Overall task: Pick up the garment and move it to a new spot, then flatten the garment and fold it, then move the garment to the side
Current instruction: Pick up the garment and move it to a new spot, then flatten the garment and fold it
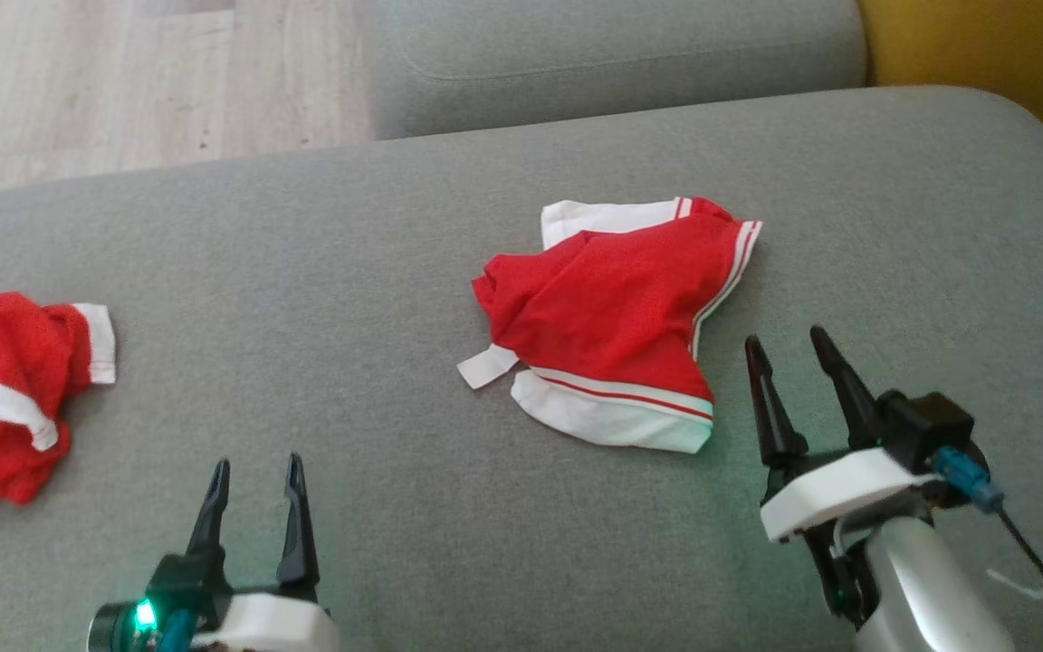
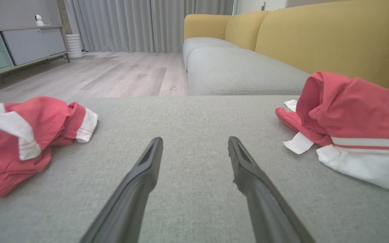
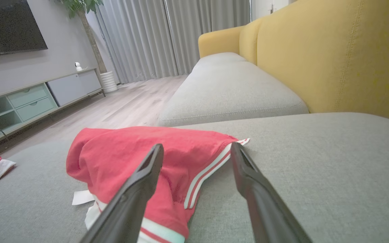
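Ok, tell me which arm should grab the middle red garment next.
Right. The right gripper is open, close beside the middle garment near its striped edge. The left gripper, also open, sits farther off over bare cushion.

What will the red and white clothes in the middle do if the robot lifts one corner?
Probably flop: the red garment lies in soft folds, so it would likely droop from a pinch. It looks thin, so probably light. Pushed across the grey cushion, it might bunch up rather than slide.
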Motion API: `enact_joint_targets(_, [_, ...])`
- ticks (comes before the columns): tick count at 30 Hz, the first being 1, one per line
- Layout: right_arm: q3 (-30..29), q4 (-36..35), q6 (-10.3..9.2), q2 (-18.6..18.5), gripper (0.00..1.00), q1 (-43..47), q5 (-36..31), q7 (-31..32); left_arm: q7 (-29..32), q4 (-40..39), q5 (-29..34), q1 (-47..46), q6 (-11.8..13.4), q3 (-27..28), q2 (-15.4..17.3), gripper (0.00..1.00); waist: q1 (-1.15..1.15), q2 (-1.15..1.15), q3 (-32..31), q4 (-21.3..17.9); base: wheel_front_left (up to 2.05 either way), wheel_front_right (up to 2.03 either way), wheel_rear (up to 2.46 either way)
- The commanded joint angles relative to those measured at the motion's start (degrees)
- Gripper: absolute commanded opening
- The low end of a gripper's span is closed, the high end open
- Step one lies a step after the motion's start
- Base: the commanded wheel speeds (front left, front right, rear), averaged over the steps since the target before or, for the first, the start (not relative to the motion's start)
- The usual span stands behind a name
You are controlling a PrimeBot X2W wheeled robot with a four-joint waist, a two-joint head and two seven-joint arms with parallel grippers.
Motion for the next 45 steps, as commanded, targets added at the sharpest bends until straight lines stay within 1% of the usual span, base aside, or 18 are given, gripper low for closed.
enact_joint_targets(1, [1.44, -1.09, 0.01, 0.44, 1.0, -0.5, -0.29, -0.62, -0.29, -2.29, 0.6, -1.07, -0.27, 2.09, 0.11, 1.0, 0.01, 0.0, -0.28, 0.73, 0.0, 0.0, 0.0])
enact_joint_targets(4, [1.92, -0.22, 0.01, 0.44, 1.0, 0.05, -0.35, -0.62, -0.29, -2.39, 0.78, -0.44, -0.8, 1.69, -0.05, 1.0, 0.01, 0.0, -0.05, 1.17, 0.0, 0.0, 0.0])
enact_joint_targets(6, [2.76, 2.18, 0.01, 0.44, 1.0, 0.18, -0.37, -0.62, -0.29, -2.09, 0.64, -0.51, -1.27, 0.88, -0.11, 1.0, 0.01, 0.0, 0.38, 1.55, 0.0, 0.0, 0.0])
enact_joint_targets(15, [7.35, 12.19, 0.01, 0.44, 1.0, -2.16, 2.65, -0.62, -0.29, -1.52, -0.21, -2.0, -1.25, -1.62, -0.14, 1.0, 0.01, 0.0, 2.76, 3.51, 0.0, 0.0, 0.0])
enact_joint_targets(23, [10.43, 15.53, 0.01, 0.44, 1.0, -3.61, 6.25, -0.62, -0.29, -1.24, 0.53, -2.67, -1.47, -1.16, -0.14, 1.0, 0.01, 0.0, 4.19, 5.13, 0.0, 0.0, 0.0])
enact_joint_targets(35, [12.94, 13.7, 0.01, 0.44, 1.0, -1.28, 9.34, -0.62, -0.29, -1.18, 0.39, -2.44, -1.56, -2.0, -0.15, 1.0, 0.01, 0.0, 3.53, 5.13, 0.0, 0.0, 0.0])
enact_joint_targets(41, [13.63, 9.71, 0.01, 0.44, 1.0, 0.78, 10.49, -0.62, -0.29, -1.31, 0.34, -2.18, -1.6, -2.69, -0.15, 1.0, 0.01, 0.0, 3.2, 5.04, 0.0, 0.0, 0.0])
enact_joint_targets(45, [12.43, 5.94, 0.01, 0.45, 1.0, 1.68, 9.79, -0.62, -0.29, -1.34, 0.2, -1.97, -1.55, -2.68, -0.15, 1.0, 0.01, 0.0, 3.26, 4.94, 0.0, 0.0, 0.0])
